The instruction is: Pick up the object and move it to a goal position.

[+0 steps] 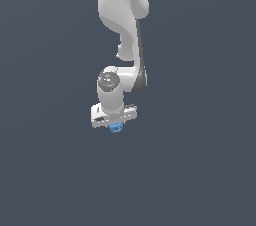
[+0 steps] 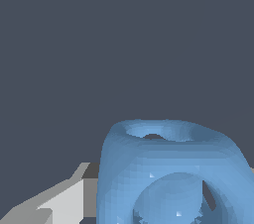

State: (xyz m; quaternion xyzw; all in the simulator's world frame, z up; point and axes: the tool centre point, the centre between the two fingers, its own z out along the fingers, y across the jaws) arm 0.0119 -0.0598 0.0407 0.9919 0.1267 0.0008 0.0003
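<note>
The object point(image 1: 116, 128) is a small bright blue, rounded piece with holes, narrower than the white hand above it. It sits directly under my gripper point(image 1: 115, 125), between the fingers. In the wrist view the object point(image 2: 168, 173) fills the near part of the picture, showing an oval hole on one face and a large round one on another. One grey-white finger point(image 2: 67, 200) lies against its side. The other finger is almost wholly hidden behind the blue piece. The jaws look closed onto it.
The white arm point(image 1: 122, 15) comes down from the exterior view's top to the hand. Around it there is only a plain dark blue-grey surface point(image 1: 200, 160). No goal marker shows in either view.
</note>
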